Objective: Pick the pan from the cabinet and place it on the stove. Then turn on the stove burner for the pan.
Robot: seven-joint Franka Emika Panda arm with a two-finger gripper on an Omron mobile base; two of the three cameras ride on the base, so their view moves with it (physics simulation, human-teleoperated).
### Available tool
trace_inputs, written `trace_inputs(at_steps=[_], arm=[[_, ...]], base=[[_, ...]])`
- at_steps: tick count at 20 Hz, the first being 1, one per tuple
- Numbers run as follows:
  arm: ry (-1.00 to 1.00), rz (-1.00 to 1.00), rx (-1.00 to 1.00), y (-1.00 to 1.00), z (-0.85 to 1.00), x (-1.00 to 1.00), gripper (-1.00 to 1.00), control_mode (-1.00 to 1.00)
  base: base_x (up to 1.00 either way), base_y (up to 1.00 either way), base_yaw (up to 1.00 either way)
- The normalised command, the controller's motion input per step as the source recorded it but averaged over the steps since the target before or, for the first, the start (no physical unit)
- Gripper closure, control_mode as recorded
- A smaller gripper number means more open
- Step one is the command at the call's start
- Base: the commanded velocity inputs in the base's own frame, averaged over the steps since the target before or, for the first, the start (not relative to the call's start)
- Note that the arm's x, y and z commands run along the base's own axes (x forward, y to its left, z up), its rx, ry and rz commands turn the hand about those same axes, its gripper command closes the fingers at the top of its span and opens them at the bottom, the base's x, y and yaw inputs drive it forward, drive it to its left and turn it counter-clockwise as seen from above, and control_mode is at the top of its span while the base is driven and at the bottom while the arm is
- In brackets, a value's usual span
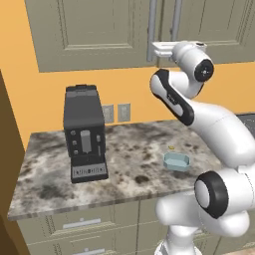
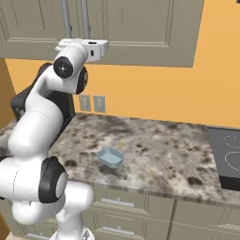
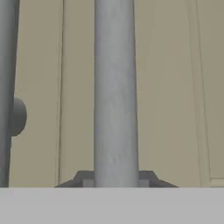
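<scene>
The cabinet (image 1: 99, 35) hangs above the counter with its doors closed, so the pan is hidden. My gripper (image 1: 152, 50) is raised to the lower end of a long vertical door handle (image 3: 115, 87). In the hand view the grey bar runs straight up between my two dark fingertips (image 3: 85, 179), which press against it on both sides. A second bar handle (image 3: 6, 87) stands beside it. The black stove (image 2: 227, 159) with a white burner ring (image 2: 234, 161) lies at the counter's far right.
A black coffee machine (image 1: 84, 134) stands on the left of the marble counter (image 1: 129, 149). A small light-blue dish (image 1: 177, 161) sits in the middle of the counter. Two wall outlets (image 1: 115, 113) are on the orange wall. Drawers (image 1: 79, 224) run below the counter.
</scene>
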Motion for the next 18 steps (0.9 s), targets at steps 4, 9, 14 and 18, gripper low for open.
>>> trace_inputs(at_steps=[4, 9, 14, 18], arm=[[0.00, 0.09, -0.05, -0.49, 0.20, -0.67, 1.00, -1.00], [0.02, 0.11, -0.05, -0.58, 0.22, -0.78, 1.00, -1.00], [0.02, 0.08, -0.01, -0.75, 0.09, -0.95, 1.00, -1.00], [0.00, 0.03, 0.00, -0.77, 0.01, -0.99, 1.00, -1.00]], base=[[0.00, 0.00, 0.00], [0.00, 0.00, 0.00], [0.00, 0.00, 0.00], [0.00, 0.00, 0.00]])
